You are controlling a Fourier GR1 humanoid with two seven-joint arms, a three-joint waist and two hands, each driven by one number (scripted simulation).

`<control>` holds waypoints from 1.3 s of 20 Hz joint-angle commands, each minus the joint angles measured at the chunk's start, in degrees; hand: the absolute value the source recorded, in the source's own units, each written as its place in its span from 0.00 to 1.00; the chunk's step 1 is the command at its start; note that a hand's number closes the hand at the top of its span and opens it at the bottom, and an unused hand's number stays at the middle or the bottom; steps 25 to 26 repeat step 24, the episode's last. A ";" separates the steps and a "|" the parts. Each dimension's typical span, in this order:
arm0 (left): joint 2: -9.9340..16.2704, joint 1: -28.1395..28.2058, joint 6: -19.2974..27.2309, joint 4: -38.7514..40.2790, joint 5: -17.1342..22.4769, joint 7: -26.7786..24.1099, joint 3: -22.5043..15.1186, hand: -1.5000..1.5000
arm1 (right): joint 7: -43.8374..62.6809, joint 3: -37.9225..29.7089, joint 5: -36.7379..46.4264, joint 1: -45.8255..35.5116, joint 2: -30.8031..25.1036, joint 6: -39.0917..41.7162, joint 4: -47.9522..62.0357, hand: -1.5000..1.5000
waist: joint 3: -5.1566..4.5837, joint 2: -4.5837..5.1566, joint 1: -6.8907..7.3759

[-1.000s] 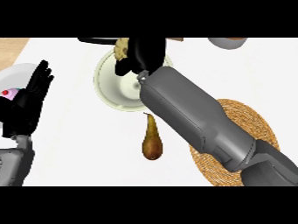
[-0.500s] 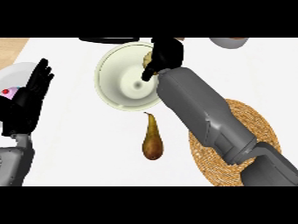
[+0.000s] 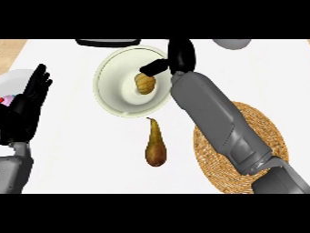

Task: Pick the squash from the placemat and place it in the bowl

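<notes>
The tan squash (image 3: pixel 144 83) lies inside the pale round bowl (image 3: pixel 110 93) at the counter's middle back. My right hand (image 3: pixel 181 55) is over the bowl's far right rim, open, with the fingers straight and pointing away. Its thumb reaches left, just above the squash's top end, and is not curled round it. The right forearm runs down across the woven round placemat (image 3: pixel 264 132) at the lower right, which holds nothing that shows. My left hand (image 3: pixel 22 108) rests open at the left edge, fingers up.
A brown pear-shaped fruit (image 3: pixel 155 147) lies on the white counter just below the bowl. A white plate (image 3: pixel 3 84) with a pink item sits behind the left hand. Dark and grey items (image 3: pixel 105 42) line the back edge.
The right hand has slid right and back off the bowl's middle and opened. The squash, half hidden in the hand before, now lies uncovered in the bowl. The left hand has not moved.
</notes>
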 commanded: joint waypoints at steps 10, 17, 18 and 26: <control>0.74 4.77 0.05 -6.30 0.21 3.71 1.58 0.50 | -23.26 -16.12 -16.53 18.31 -6.65 7.87 -13.12 0.00 | -0.08 -1.11 -2.55; 0.07 6.74 -0.78 -2.81 -0.11 -2.21 3.47 0.50 | -17.98 -16.21 -22.05 30.54 -11.85 19.21 -32.05 0.00 | -0.17 -1.40 -3.68; -0.21 5.06 -0.87 -3.15 0.61 0.17 3.17 0.50 | -21.36 -16.57 -23.45 35.53 -13.18 22.04 -34.55 0.00 | -0.15 -1.44 -4.10; -1.70 5.06 -0.01 -3.90 -1.95 0.68 2.60 0.50 | -17.68 -17.24 -24.91 42.79 -13.51 23.05 -49.18 0.00 | -0.16 -1.27 -3.33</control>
